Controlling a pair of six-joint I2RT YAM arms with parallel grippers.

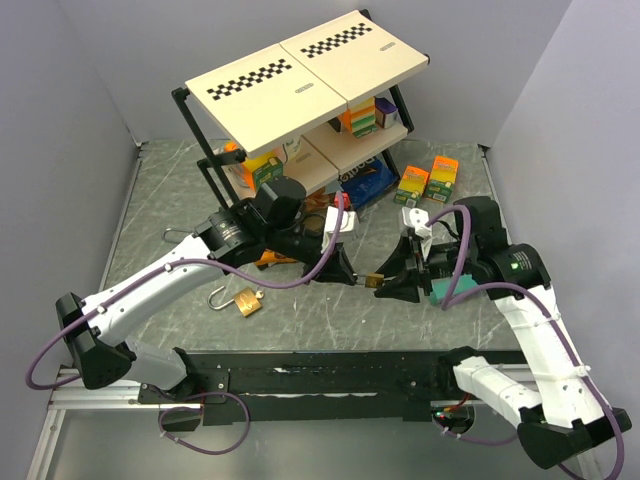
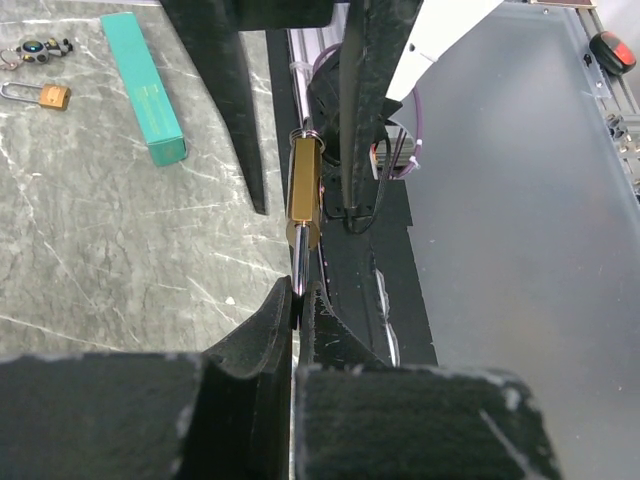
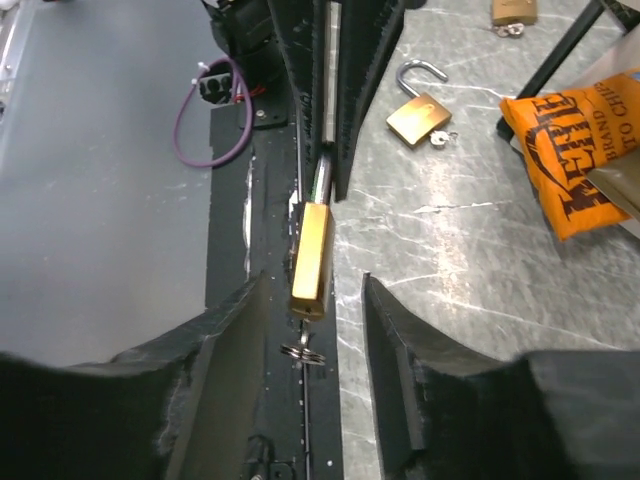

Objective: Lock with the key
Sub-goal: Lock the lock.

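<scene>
Right wrist view: left gripper (image 3: 328, 165) clamps the padlock (image 3: 310, 250) by its shackle; right gripper (image 3: 312, 292) stands parted around the key (image 3: 300, 352), untouched; turning apparently remains.

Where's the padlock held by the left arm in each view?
Top external: held padlock at centre, between left fingers and right fingers.
Left wrist: centre, just above the left fingers.
Right wrist: centre, between the right fingers.
Shared landmark: black base plate.
</scene>
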